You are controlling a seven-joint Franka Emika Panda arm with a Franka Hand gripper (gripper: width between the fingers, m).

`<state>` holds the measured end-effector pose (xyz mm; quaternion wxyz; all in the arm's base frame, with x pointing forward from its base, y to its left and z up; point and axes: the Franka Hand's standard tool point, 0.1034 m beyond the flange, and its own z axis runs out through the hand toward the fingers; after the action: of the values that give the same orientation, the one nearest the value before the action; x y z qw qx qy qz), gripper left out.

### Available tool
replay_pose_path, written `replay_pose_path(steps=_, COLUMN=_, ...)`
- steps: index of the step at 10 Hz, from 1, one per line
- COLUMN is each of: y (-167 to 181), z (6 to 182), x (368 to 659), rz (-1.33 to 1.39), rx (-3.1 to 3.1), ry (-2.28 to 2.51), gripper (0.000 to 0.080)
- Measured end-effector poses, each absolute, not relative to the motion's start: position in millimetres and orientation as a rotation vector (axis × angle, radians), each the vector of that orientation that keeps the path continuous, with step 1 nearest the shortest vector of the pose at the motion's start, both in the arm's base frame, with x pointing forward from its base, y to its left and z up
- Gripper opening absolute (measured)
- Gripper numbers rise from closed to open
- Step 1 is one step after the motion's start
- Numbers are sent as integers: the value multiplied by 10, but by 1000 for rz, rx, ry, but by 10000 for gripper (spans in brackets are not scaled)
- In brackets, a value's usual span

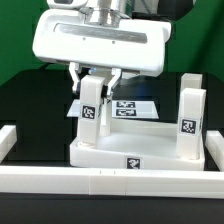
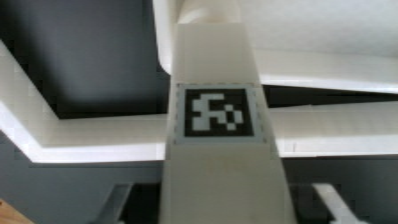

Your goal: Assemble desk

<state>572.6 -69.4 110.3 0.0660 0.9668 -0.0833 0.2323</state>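
Black worktop (image 1: 25, 100) surrounds us: our tool (image 1: 97, 88) pinches a white tagged plastic block leg (image 1: 91, 112) over the white rimmed rectangular tabletop (image 1: 120, 158); another leg (image 1: 190, 120) stands nearby, marker board (image 1: 135, 107) behind.

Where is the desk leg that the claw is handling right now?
In the exterior view, the leg stands upright between the claw's fingers at the tabletop's front corner on the exterior view's left, opposite another leg standing at the right.
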Motion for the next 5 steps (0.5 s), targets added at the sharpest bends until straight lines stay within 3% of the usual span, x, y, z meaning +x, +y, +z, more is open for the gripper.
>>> replay_pose_path(steps=1, y=-694, z=1099, x=5725, rz=700, rx=2916, ry=-251, gripper=476)
replay_pose_path(steps=2, y=-694, z=1098, x=5724, rz=699, rx=2916, ry=-251, gripper=589)
replay_pose_path(steps=5, y=-711, z=1235, x=5746, rz=703, rx=2929, ry=-251, gripper=647)
